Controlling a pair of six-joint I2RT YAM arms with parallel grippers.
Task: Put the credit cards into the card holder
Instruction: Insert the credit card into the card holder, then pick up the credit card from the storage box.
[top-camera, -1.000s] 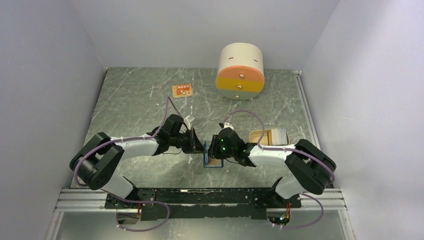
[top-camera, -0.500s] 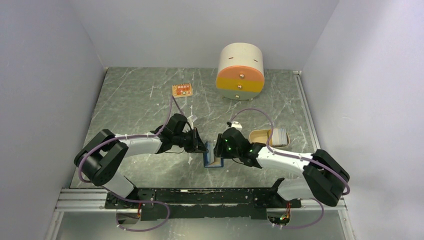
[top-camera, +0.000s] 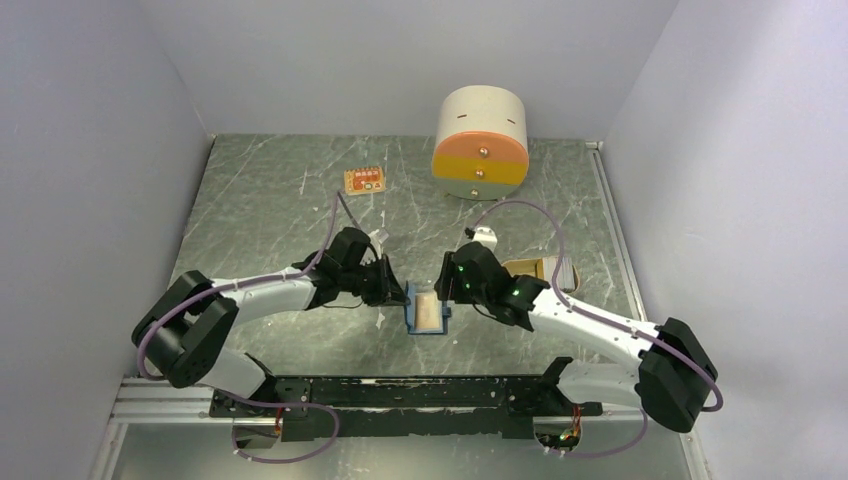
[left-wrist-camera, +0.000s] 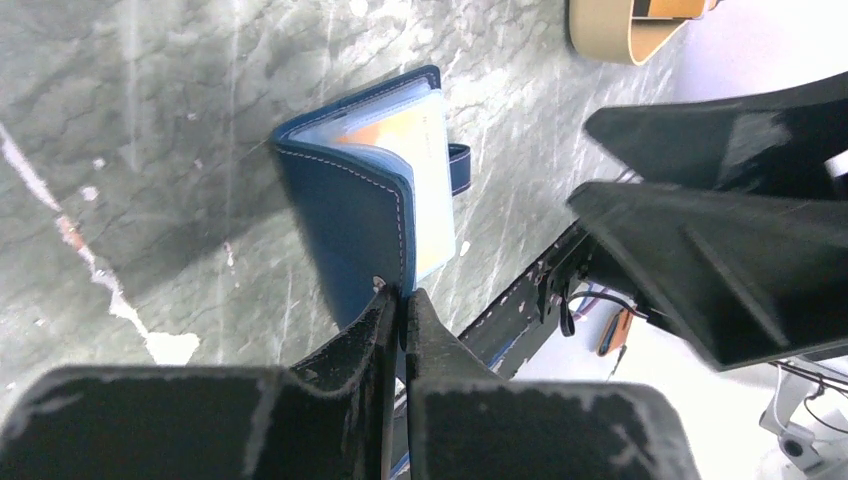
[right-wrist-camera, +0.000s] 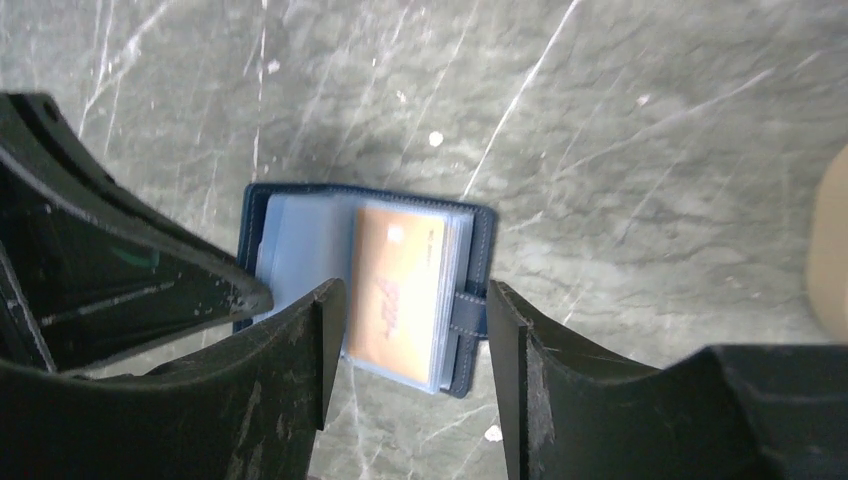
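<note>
The navy card holder (top-camera: 425, 314) lies spread on the table between both arms, its lighter blue sleeves showing. One tan credit card (right-wrist-camera: 396, 292) sits in a sleeve, also visible in the overhead view as the credit card (top-camera: 429, 310). My left gripper (left-wrist-camera: 403, 298) is shut on the edge of the holder's raised left cover (left-wrist-camera: 345, 215), beside its snap. My right gripper (right-wrist-camera: 414, 296) hovers above the holder, open, with nothing between its fingers. The strap (right-wrist-camera: 467, 310) sticks out on the holder's right side.
A beige tray (top-camera: 519, 268) with a stack of cards (top-camera: 561, 268) sits behind my right forearm, partly hidden. The cream-and-orange drawer unit (top-camera: 480, 132) stands at the back. A small orange tag (top-camera: 366, 181) lies back left.
My right gripper has opened and pulled up and back from the holder, leaving the card in the sleeve. The holder now shows spread wider. My left gripper keeps its grip.
</note>
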